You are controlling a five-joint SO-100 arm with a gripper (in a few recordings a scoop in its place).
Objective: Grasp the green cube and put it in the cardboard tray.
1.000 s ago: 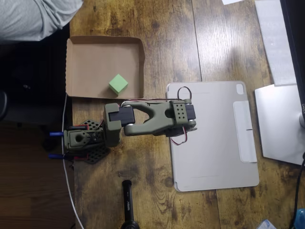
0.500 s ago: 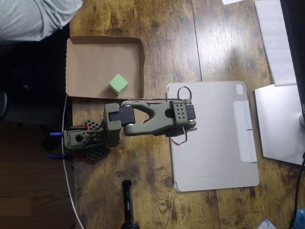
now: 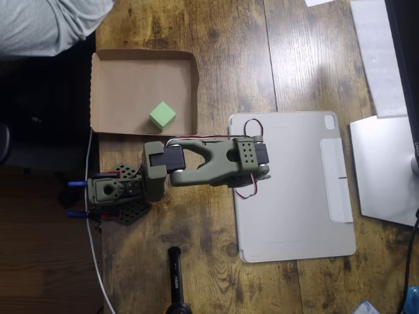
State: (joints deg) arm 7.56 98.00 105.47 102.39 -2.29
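The green cube [image 3: 162, 115] lay inside the cardboard tray [image 3: 118, 72], resting on the tray floor toward its lower right corner in the overhead view, near the right rim but apart from it. On this evidence the placement was judged complete: the cube sat fully within the rims, and nothing of it hung over an edge.

The olive arm [image 3: 209, 160] was folded low over the wooden desk [image 3: 229, 52], its forward end lying above the near edge of a flat grey tablet [image 3: 294, 196]. The pincer itself was tucked under the arm's upper link and could not be made out; whether its jaws stood wide or narrow could not be told. It held nothing visible, since the cube lay free in the tray.

The cube sat up and to the left of the arm's folded body, well clear of it, with the tray's lower rim between them. What remained, if anything, was judged to be only the arm's settling at rest.
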